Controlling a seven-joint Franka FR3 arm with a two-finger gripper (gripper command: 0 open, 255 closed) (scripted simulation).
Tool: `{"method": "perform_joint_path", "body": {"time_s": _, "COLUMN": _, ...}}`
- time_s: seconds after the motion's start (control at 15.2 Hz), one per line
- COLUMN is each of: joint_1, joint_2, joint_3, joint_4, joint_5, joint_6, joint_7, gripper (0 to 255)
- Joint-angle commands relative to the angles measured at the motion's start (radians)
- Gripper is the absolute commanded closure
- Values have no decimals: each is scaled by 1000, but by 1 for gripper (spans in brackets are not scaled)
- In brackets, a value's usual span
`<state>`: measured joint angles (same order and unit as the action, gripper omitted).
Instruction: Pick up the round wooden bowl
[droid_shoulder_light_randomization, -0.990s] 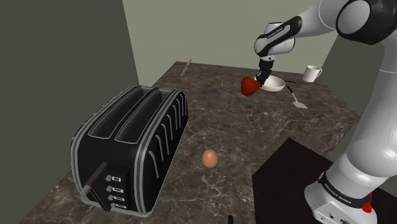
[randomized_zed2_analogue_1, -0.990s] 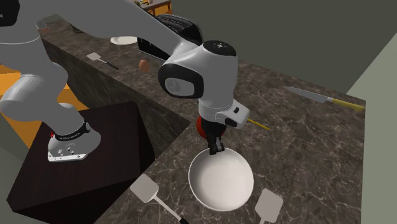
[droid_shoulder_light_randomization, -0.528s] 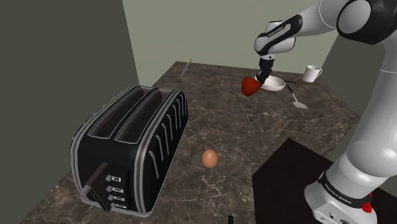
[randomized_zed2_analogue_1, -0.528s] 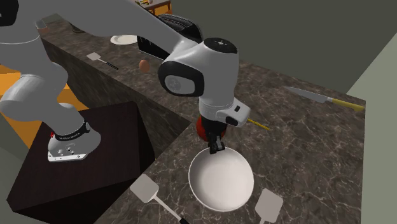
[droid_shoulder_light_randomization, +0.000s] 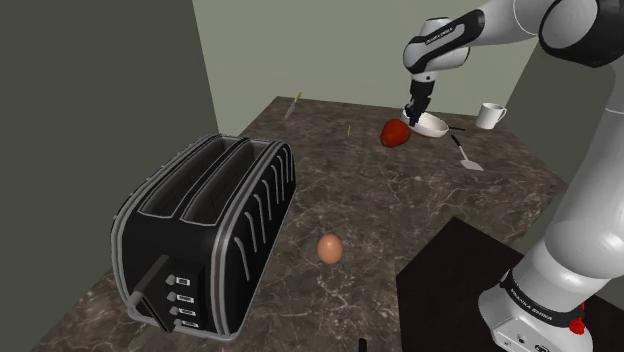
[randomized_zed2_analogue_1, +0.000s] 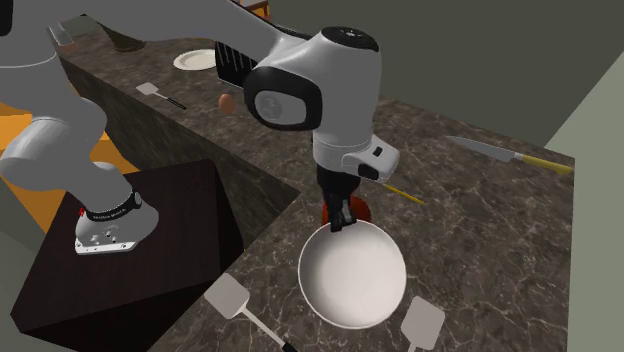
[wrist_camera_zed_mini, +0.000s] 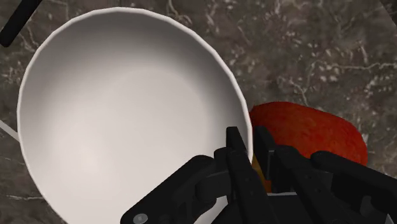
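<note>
The black tool (wrist_camera_zed_mini: 250, 141) grips the rim of a smooth round white bowl (wrist_camera_zed_mini: 127, 108), half hiding a red fruit (wrist_camera_zed_mini: 305, 130) on the marbled counter (wrist_camera_zed_mini: 305, 44).

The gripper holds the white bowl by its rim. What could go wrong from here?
1. The gripper pinches the white bowl at one spot of its rim, so the bowl may tilt or slip out.
2. The red fruit lies right beside the gripper; a sideways move could knock it away.
3. If the bowl drops, it may hit a spatula lying nearby.
</note>
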<state>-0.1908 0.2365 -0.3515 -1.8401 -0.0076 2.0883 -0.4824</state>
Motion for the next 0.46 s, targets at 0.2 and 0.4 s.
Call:
{"method": "perform_joint_path", "body": {"time_s": 0.2, "joint_1": 3, "joint_2": -25, "joint_3": -2, "joint_4": 39, "joint_5": -9, "joint_6": -62, "joint_7": 3, "gripper": 255}}
{"method": "perform_joint_path", "body": {"time_s": 0.4, "joint_1": 4, "joint_2": -29, "joint_3": -2, "joint_4": 50, "joint_5": -10, "joint_6": -77, "joint_7": 3, "gripper": 255}}
